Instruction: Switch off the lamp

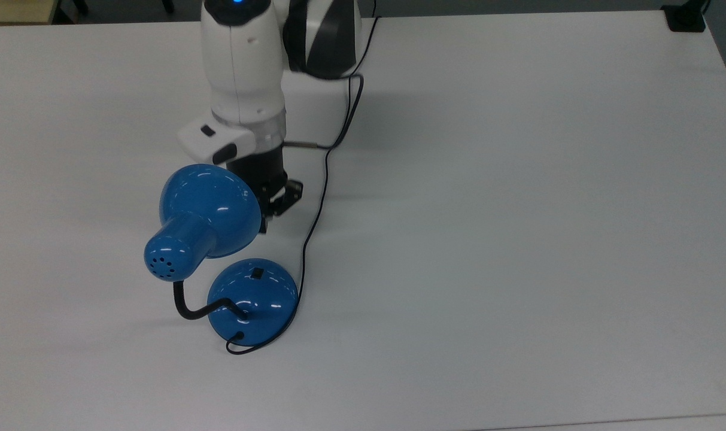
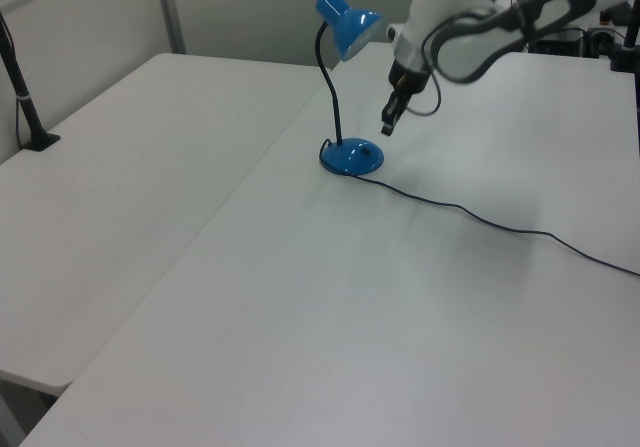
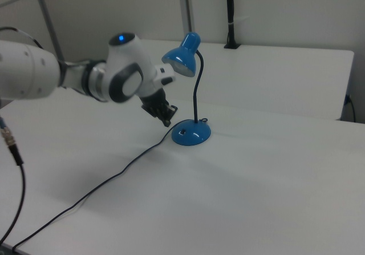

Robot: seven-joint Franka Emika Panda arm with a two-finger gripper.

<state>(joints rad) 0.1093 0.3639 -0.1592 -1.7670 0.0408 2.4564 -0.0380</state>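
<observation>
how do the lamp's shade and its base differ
The shade is bell-shaped, held up on the neck and tilted; the base is a low round dome lying flat on the table. The shade has small vent holes at its narrow end; the base carries a small black switch. Both are glossy blue.

You are not seeing any readable text, label, brand, number or sign in these views. The lamp [image 1: 219,251], the robot arm [image 1: 243,72] and the worktop [image 1: 518,239] are showing plain surfaces, with no writing that can be read.
</observation>
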